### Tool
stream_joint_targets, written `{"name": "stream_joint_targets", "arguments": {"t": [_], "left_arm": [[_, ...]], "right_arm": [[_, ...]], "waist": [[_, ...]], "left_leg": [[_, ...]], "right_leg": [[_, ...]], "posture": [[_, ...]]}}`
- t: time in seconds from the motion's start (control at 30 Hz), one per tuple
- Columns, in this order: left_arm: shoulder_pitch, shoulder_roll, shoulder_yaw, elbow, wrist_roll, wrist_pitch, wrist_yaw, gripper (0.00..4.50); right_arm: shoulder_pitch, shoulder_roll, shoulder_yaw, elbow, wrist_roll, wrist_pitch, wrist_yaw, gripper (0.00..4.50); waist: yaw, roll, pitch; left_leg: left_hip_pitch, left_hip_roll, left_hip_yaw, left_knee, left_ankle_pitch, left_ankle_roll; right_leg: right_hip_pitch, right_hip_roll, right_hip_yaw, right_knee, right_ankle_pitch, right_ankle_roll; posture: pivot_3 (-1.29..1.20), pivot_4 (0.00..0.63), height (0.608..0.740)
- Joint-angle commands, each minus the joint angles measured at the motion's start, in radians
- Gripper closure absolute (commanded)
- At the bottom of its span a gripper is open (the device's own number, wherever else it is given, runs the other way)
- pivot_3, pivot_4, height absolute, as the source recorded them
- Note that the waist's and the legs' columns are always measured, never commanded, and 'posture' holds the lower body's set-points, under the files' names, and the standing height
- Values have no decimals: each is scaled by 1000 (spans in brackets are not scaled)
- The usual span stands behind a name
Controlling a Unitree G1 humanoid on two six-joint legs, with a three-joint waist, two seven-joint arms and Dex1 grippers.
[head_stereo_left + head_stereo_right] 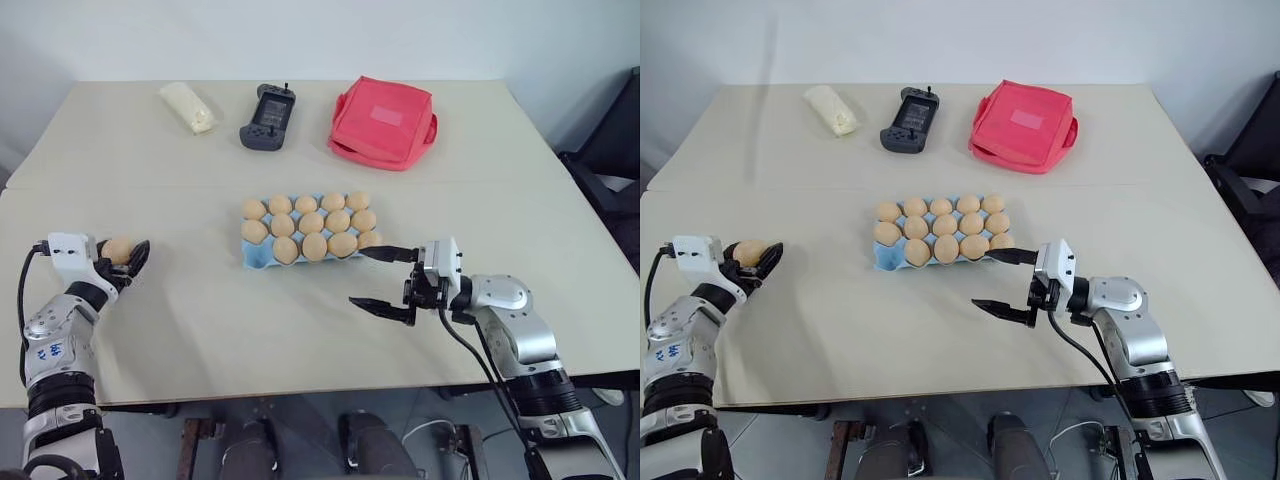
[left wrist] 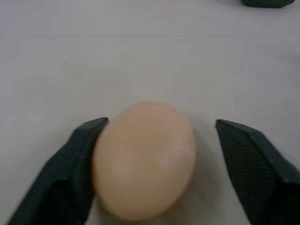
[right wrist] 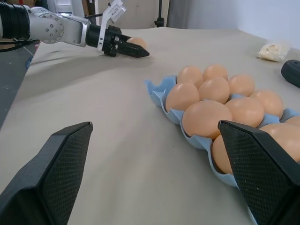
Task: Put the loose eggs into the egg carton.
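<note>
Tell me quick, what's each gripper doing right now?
Left gripper: fingers around a loose egg, with a gap on one side; grip cannot be told.
Right gripper: open, holding nothing.

The left arm reaches forward low over the worktop (image 1: 300, 330) at its left side, the left gripper (image 1: 128, 258) pointing ahead and level. Its two black fingers (image 2: 70, 173) bracket a loose egg (image 2: 144, 159): one touches the shell, the other stands just apart. The right arm bends inward, and the right gripper (image 1: 382, 280) points level toward the left, jaws spread wide with nothing between them.
</note>
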Motion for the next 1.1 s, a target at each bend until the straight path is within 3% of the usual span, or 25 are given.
{"name": "stream_joint_targets", "arguments": {"t": [0.03, 0.1, 0.43, 0.53, 0.7, 1.0, 1.1], "left_arm": [[3, 25, -1, -24, 5, -68, -30, 2128], [10, 17, 3, -51, -2, -107, -42, 2665], [-4, -108, -259, -453, -80, 52, -255, 2665], [-39, -143, -345, -428, -30, 46, -282, 2665], [-81, -169, -376, -357, -15, 18, -313, 2665], [-79, -125, -348, -346, -19, 9, -361, 46], [7, -8, -273, -397, -44, 17, -408, 46]], "right_arm": [[2, -4, -10, -49, 10, 3, -9, 0], [6, -5, -11, -54, 10, 6, -14, 0], [20, -14, -16, -57, 6, 8, -27, 0], [27, -11, -17, -63, 5, 4, -37, 0], [39, -7, -17, -79, 1, -1, -58, 0], [74, -1, -20, -111, -1, -10, -96, 0], [85, -19, -35, -105, -2, -11, -95, 0]], "waist": [[1, 0, 0], [1, 0, 0], [26, 0, 0], [27, 0, 0], [20, 0, 0], [23, 0, 0], [11, 0, 0]], "left_leg": [[0, 0, 0, 0, 0, 0], [0, 0, 0, 0, 0, 0], [0, 0, 8, 1, 0, 0], [0, 0, 9, 2, 0, 0], [2, 0, 6, 1, 0, 0], [1, 1, 5, 2, 0, 1], [2, 2, 5, 1, -1, 0]], "right_leg": [[0, 0, 0, 0, 0, 0], [0, -1, 0, 1, 0, 0], [0, 0, 0, 0, 0, 0], [0, 0, 1, 1, 0, 0], [-1, 2, 5, 2, 0, 0], [-2, 2, 6, 2, 0, 0], [-2, 2, 6, 2, 0, 0]], "posture": [[0, 150, 740], [0, 150, 740], [0, 150, 740], [0, 150, 740], [0, 150, 740], [0, 150, 740], [0, 150, 740]]}}
